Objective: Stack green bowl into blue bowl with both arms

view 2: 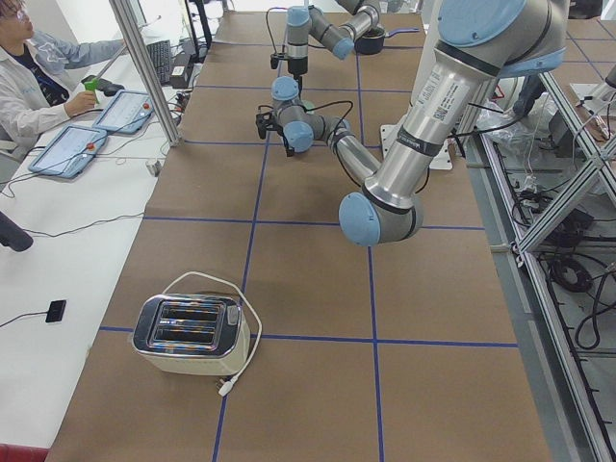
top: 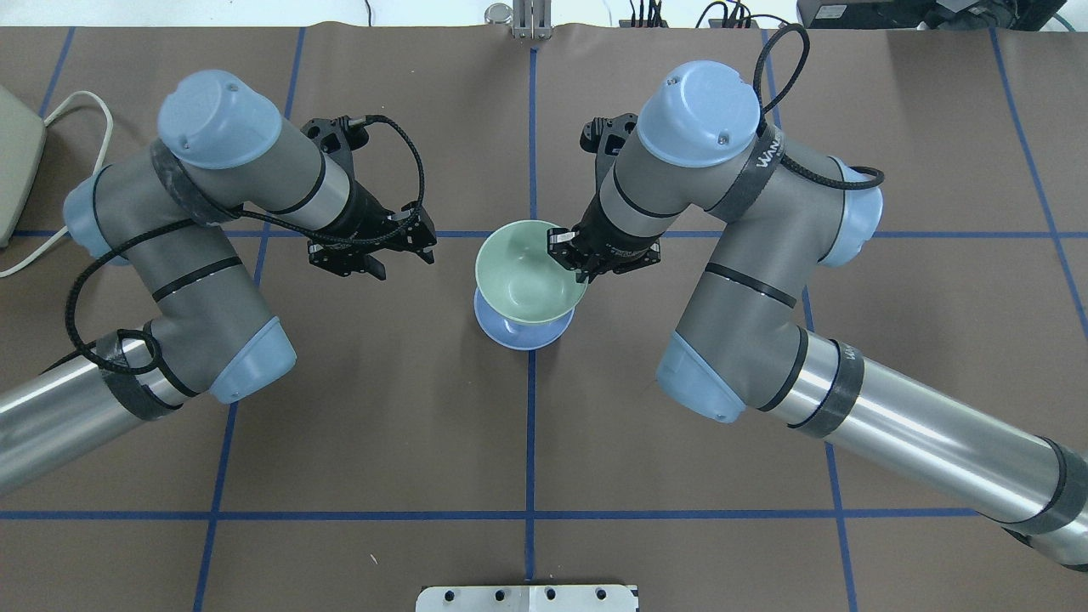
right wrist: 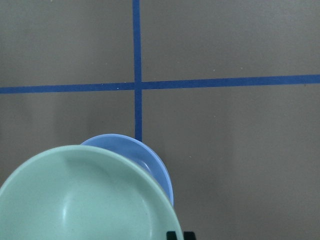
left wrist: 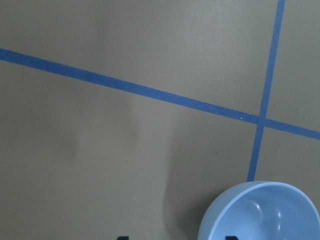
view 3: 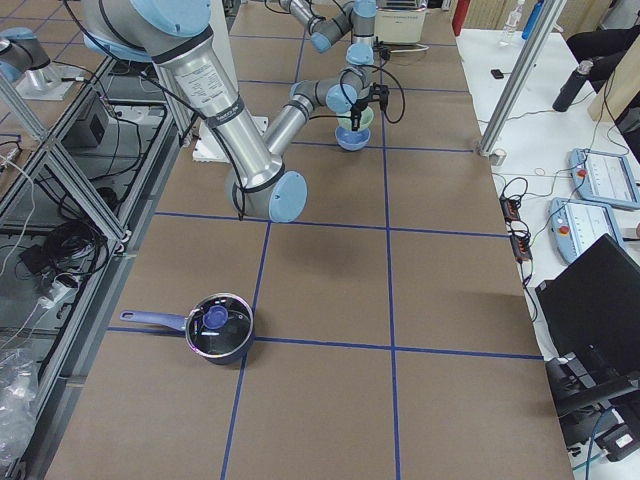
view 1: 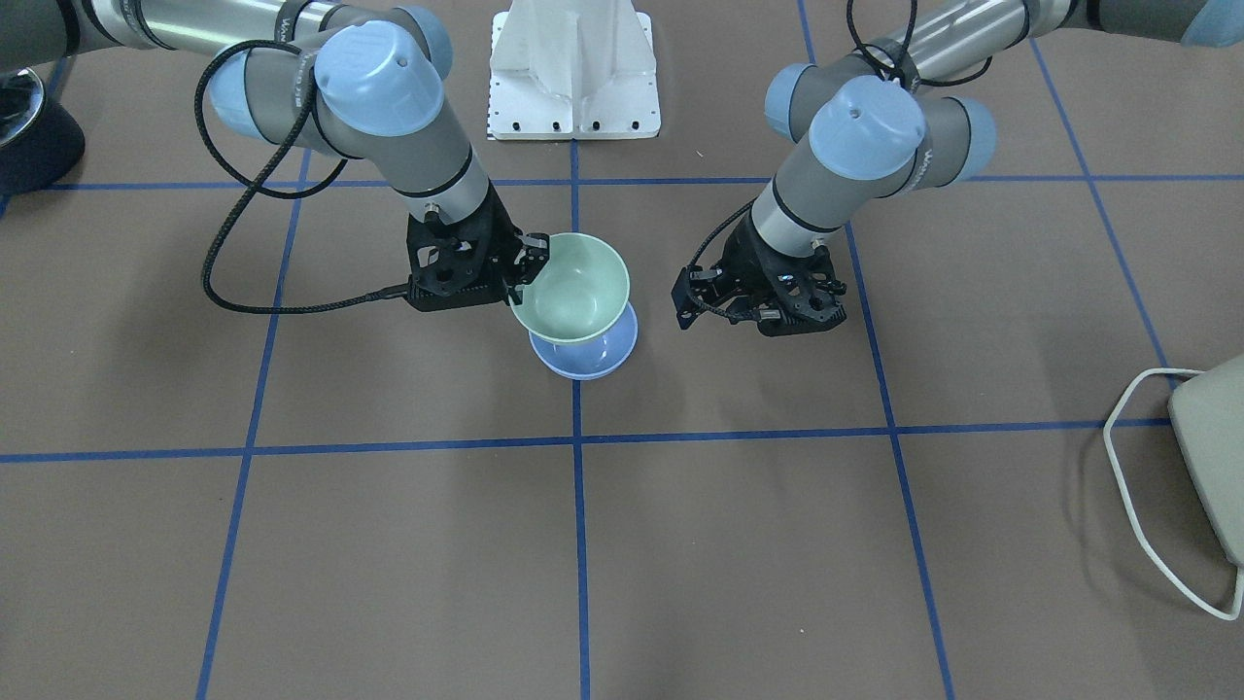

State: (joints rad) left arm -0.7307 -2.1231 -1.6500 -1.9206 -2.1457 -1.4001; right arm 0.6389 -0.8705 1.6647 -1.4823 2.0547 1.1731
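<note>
The right fingers [top: 561, 241] are clenched on the rim of the green bowl [view 1: 573, 287], pinching its edge on the side nearest that arm. In the right wrist view the two fingertips sit close together at the bottom edge, just beside the bowl's pale rim. The green bowl is upright, open side up, and held over the blue bowl [view 1: 586, 356].

The blue bowl stands on the brown surface [view 1: 389, 544], on a blue tape line [view 1: 580, 544] that runs toward the robot's base. From the front and from overhead, the green bowl covers most of the blue bowl, leaving only a crescent of blue showing along the lower side in each picture. Whether the green bowl's base touches the blue bowl cannot be told from these views.

The left fingers [top: 372, 265] are spread wide and grasp nothing. They hang low over the surface, pointing down, apart from both bowls. In the left wrist view only the two fingertips show at the bottom edge, well apart from each other, and the blue bowl lies at the lower right corner with one fingertip in front of its rim.
</note>
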